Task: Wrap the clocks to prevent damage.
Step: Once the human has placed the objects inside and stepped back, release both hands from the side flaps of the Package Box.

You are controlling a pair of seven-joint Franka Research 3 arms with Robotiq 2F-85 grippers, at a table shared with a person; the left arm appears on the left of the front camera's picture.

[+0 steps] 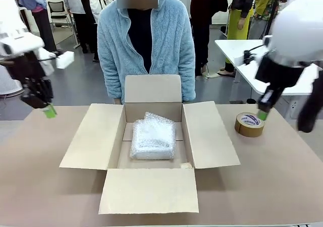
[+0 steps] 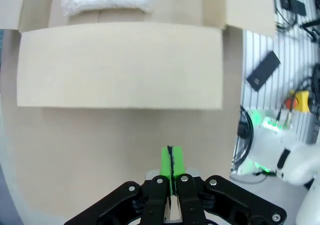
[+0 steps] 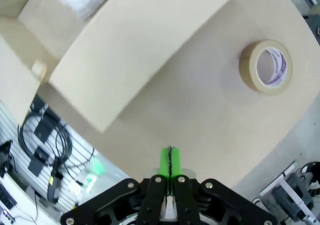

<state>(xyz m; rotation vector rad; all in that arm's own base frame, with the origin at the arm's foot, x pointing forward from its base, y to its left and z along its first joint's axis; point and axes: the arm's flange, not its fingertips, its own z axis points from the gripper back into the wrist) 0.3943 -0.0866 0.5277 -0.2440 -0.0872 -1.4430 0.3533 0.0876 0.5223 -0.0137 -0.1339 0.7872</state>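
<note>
Cardboard box (image 1: pixel 91 136) sits mid-counter (image 1: pixel 282 186), open. Its far flap stands upright and the other 3 are spread outward.

The clocks (image 1: pixel 153 138) lie on the box floor, toward the far wall. They are whitish, squarish bundles in clear bubble wrap. Looks like 2, w/ 1 lapping over the other, but the exact count is hard to tell. Nothing is touching them.

Brown tape roll (image 1: pixel 249 124) lies flat on the counter, R of the box, toward the far R corner and clear of the R flap.

L claw (image 1: pixel 49 111) hangs high over the L side of the counter, well apart from the box. Its green pads (image 2: pixel 166 160) are pressed together w/ nothing between them. In the L wrist view the near box flap and a strip of bubble wrap lie ahead of it.

R claw (image 1: pixel 262 115) is also pressed together and holds nothing. It hangs high above the counter, on the near side of the tape roll. R wrist view shows a gap btw claw and roll.

A person (image 1: pixel 146 45) in a pale blue fleece stands at the far edge, right behind the box.
</note>
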